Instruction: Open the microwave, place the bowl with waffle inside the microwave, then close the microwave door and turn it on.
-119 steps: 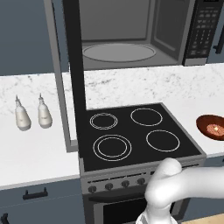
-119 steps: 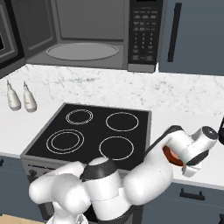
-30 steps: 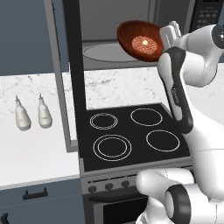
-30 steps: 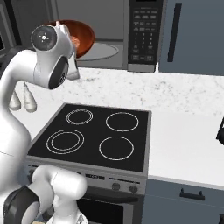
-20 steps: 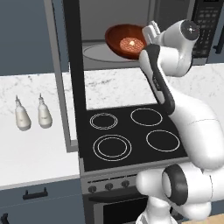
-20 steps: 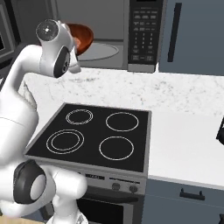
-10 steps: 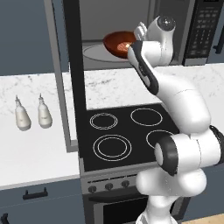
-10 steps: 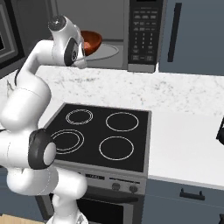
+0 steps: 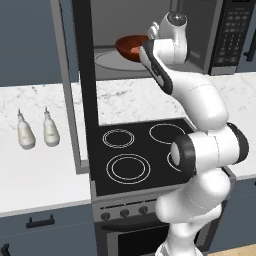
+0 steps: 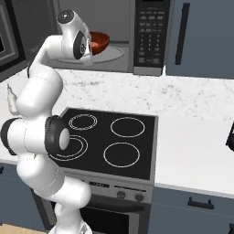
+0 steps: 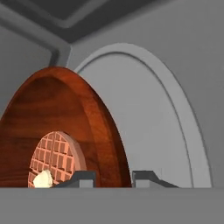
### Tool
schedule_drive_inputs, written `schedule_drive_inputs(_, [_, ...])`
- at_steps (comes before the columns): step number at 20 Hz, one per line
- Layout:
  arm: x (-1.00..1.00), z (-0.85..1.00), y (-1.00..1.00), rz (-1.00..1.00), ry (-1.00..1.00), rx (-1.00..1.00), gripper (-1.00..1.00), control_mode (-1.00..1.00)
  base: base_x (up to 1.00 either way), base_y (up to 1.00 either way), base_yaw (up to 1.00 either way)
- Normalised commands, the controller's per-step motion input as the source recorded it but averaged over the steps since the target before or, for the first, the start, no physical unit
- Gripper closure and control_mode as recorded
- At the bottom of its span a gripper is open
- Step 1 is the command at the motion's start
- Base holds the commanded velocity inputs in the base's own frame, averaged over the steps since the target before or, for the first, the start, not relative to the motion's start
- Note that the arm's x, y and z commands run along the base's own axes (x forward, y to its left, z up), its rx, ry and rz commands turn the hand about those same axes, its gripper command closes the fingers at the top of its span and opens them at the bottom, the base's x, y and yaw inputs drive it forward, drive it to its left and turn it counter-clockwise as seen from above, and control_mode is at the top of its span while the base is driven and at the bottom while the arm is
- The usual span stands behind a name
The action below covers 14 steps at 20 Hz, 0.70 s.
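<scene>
Since half a second ago: bowl (image 9: 131,46) carried deeper, now inside the microwave (image 10: 137,41) cavity above the turntable (image 11: 175,127). Waffle (image 11: 54,158) lying in the bowl. Fingers (image 11: 144,177) clenched on the bowl's rim, apparently one either side. Arm stretched up and forward from the base. Microwave door (image 9: 75,85) swung wide open. Below: black stove (image 10: 109,139), white marble desk (image 10: 196,105), two bottles (image 9: 35,134) at left.

A glossy white arm (image 9: 200,100) of rounded segments, joined by dark grey bands.
</scene>
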Motion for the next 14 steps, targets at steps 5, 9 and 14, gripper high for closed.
schedule_drive_inputs(5, [0.36,-0.3,0.0,0.0,-0.15,0.15,-1.0,-1.0,0.0,0.0,0.0])
schedule_drive_inputs(9, [0.35,-0.09,0.0,0.0,-0.21,0.21,-1.0,-1.0,0.0,0.0,0.0])
schedule_drive_inputs(14, [-0.04,0.27,-0.15,0.01,-0.21,0.24,-1.0,-1.0,0.0,0.0,0.0])
